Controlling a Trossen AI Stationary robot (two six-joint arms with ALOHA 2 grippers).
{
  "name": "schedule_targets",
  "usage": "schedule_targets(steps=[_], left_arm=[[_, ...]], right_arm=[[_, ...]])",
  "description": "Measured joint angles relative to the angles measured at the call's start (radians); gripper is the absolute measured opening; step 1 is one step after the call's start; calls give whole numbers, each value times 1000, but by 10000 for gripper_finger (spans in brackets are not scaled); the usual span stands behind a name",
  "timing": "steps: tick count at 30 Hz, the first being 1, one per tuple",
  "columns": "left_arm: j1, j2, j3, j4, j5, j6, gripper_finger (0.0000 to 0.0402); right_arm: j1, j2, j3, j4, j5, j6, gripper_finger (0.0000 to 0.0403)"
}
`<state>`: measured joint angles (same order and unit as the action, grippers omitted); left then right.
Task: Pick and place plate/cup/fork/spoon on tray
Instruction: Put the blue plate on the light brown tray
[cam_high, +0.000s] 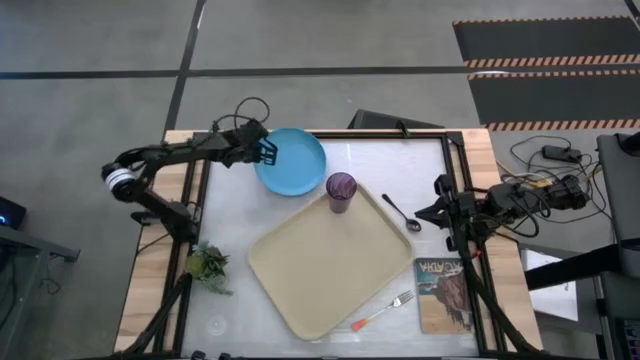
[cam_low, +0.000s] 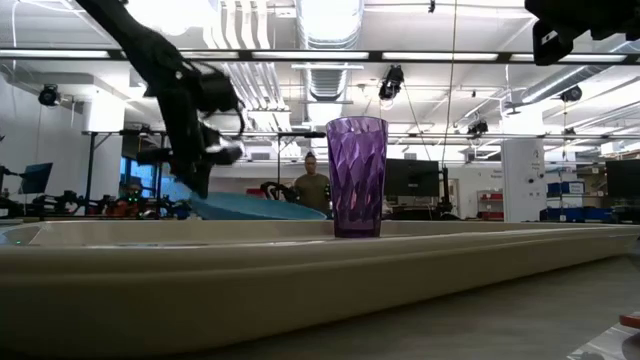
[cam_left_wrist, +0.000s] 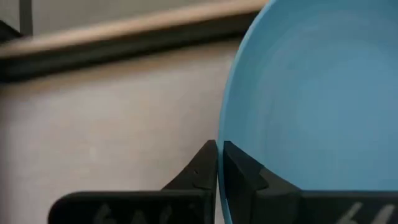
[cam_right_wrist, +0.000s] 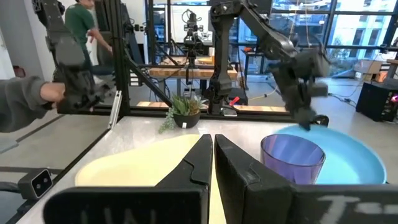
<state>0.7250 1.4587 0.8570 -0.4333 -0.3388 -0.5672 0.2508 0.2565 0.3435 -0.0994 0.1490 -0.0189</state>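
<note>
A: Which step are you on?

B: The plate. Your left gripper (cam_high: 268, 150) is clamped on the rim of the light-blue plate (cam_high: 296, 162) at its 9 o'clock edge; the left wrist view shows the two fingers pinched together with the rim between them. In the low view the plate looks lifted on that side, clear of the table.

A: And the rest?

B: The purple cup (cam_high: 341, 190) stands upright on the beige tray (cam_high: 310, 270), at the tray's 12 o'clock corner, just beside the plate. The dark spoon (cam_high: 400, 213) lies on the table off the tray's 2 o'clock side, and the orange-handled fork (cam_high: 383, 311) lies off its 4 o'clock edge (neither is on the tray yet). A printed book (cam_high: 443, 293) sits at the fork's 3 o'clock.

A: The right arm?

B: Your right gripper (cam_right_wrist: 212, 155) waits at the table's 3 o'clock edge, its fingers pressed together on nothing.

A: What does the next move call for?

B: I'd judge you need to carry the plate toward 5 o'clock, onto the tray's bare middle. Keep it high enough to pass the raised rim, and swing it wide of the cup, which looks light and easy to tip.
</note>
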Motion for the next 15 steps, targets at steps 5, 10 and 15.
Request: schedule_targets(steps=[5,10,15], left_arm=[[0,-186,0,-4,-104,15,1],[-4,-400,0,4,-116,12,1],[-38,-601,0,4,-116,32,1]], right_arm=[[0,0,0,0,0,9,9],[0,0,0,0,0,19,9],[0,0,0,0,0,19,9]])
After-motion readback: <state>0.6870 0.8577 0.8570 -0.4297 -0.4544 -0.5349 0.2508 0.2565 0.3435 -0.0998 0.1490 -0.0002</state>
